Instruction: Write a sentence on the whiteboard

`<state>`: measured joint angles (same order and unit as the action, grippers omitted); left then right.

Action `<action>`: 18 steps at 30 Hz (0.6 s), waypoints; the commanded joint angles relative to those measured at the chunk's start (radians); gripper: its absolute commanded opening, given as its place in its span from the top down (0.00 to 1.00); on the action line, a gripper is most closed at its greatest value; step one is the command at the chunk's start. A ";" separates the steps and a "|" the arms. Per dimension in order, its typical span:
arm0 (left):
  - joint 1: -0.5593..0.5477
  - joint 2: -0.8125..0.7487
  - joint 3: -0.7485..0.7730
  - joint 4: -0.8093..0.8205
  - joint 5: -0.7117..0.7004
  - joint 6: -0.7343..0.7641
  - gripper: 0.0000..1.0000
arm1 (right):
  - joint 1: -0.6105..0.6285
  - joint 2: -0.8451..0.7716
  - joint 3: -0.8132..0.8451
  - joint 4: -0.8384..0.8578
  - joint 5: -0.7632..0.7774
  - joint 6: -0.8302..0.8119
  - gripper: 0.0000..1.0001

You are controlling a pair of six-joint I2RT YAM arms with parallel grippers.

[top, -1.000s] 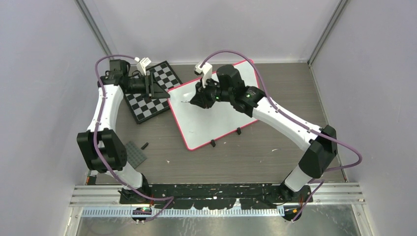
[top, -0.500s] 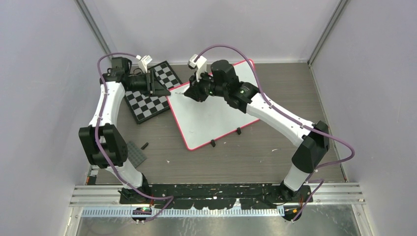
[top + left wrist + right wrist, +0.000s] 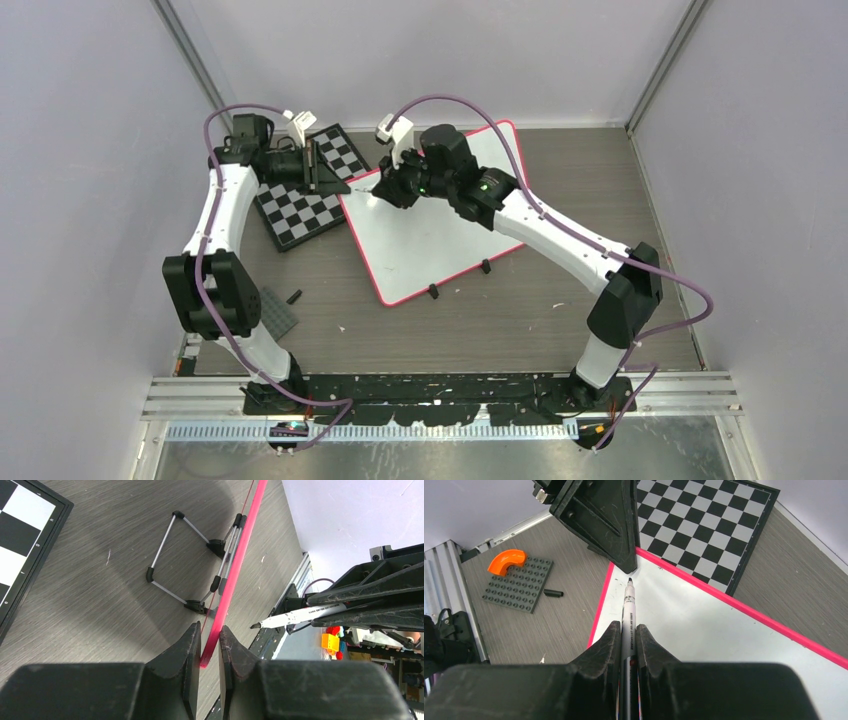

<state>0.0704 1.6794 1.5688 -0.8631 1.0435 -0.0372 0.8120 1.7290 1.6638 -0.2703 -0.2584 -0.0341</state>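
The whiteboard point(image 3: 430, 240) lies slanted on the table, white with a pink-red frame, and its surface is blank. No sentence shows on it. My left gripper point(image 3: 335, 183) is shut on the board's far left corner; the pink frame edge point(image 3: 235, 560) runs between the fingers of my left gripper point(image 3: 210, 630). My right gripper point(image 3: 388, 190) is shut on a white marker point(image 3: 629, 605), with the black tip just above the board point(image 3: 704, 630) beside that corner. The marker also shows in the left wrist view point(image 3: 300, 616).
A black-and-white chessboard point(image 3: 300, 210) lies left of the whiteboard, under its corner. A grey studded plate point(image 3: 516, 585) with an orange curved piece point(image 3: 506, 560) and a small black cap point(image 3: 553, 593) lie near the left. A wire stand point(image 3: 185, 555) sits under the board.
My right gripper has carried the marker a little left and farther away, closer to the board's far left corner. The left gripper stays on the corner.
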 commanded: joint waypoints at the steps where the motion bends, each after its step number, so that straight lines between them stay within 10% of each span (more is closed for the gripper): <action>1: -0.004 -0.001 0.039 0.026 0.013 -0.002 0.87 | 0.007 0.003 0.054 0.026 0.048 -0.024 1.00; 18: -0.006 -0.003 0.040 0.008 -0.005 0.028 0.93 | 0.013 0.025 0.075 0.003 0.079 -0.038 1.00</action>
<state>0.0673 1.6794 1.5688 -0.8631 1.0405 -0.0132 0.8165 1.7557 1.6871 -0.2825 -0.2016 -0.0544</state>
